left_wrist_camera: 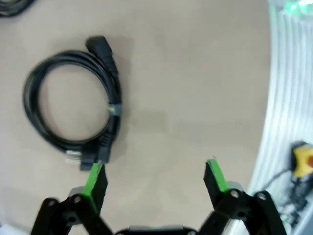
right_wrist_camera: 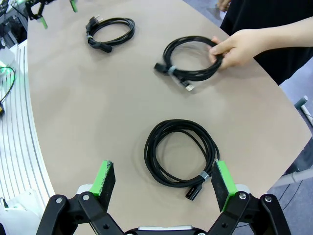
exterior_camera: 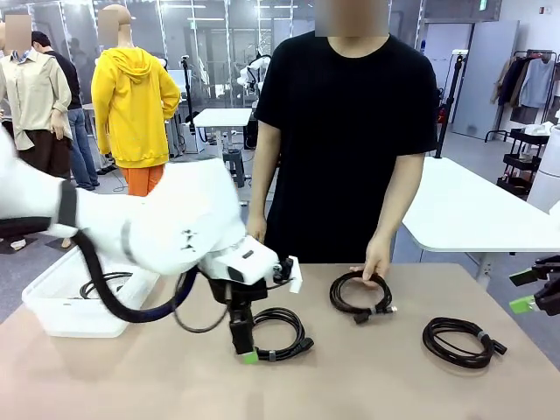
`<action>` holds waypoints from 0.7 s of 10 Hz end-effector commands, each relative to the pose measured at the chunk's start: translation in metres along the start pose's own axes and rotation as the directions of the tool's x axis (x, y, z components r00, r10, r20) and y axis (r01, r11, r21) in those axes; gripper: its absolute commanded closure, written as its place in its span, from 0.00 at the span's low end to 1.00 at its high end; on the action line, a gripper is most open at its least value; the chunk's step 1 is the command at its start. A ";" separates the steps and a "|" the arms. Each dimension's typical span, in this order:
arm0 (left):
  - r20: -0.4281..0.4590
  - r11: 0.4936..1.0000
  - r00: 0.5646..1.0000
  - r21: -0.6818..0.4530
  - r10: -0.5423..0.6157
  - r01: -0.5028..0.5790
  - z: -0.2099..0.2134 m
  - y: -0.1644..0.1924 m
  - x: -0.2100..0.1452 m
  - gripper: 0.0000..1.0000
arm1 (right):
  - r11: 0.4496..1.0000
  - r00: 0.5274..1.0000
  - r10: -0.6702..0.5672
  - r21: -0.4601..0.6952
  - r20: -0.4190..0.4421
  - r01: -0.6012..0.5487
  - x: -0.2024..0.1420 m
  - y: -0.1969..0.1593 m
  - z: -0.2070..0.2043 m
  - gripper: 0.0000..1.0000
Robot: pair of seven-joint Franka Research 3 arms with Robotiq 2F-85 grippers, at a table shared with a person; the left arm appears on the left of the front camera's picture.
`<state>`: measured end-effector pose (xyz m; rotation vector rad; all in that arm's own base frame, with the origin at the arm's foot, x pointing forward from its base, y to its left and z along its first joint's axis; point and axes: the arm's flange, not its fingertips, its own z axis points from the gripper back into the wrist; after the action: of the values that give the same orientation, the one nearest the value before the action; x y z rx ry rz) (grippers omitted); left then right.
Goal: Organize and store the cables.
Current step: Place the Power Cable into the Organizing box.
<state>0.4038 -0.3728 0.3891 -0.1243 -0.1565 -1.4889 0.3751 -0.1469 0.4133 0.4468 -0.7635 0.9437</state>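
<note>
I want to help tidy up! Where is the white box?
In the front view, the white box sits at the left end of the table, behind the robot's left arm, with a black cable coiled inside.

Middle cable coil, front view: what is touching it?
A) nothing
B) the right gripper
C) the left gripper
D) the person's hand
D: the person's hand holds the middle coil at its far edge; the left gripper and right gripper are away from it.
</note>
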 end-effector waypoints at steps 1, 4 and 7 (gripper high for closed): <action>-0.081 0.999 0.996 -0.001 0.032 -0.032 -0.010 0.024 0.028 0.00 | 1.000 1.000 -0.013 0.003 -0.012 0.013 0.001 -0.002 0.002 0.00; -0.137 0.999 0.990 -0.008 0.043 -0.045 -0.043 0.042 0.043 0.00 | 1.000 1.000 -0.013 0.003 -0.012 0.013 0.001 -0.002 0.002 0.00; -0.142 1.000 0.990 0.000 -0.005 0.005 -0.067 0.054 0.041 0.00 | 1.000 1.000 -0.013 0.003 -0.012 0.013 0.001 -0.002 0.002 0.00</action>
<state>0.4577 -0.4181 0.3321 -0.0291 -0.0408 -1.4845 0.3750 -0.1473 0.4133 0.4461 -0.7633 0.9427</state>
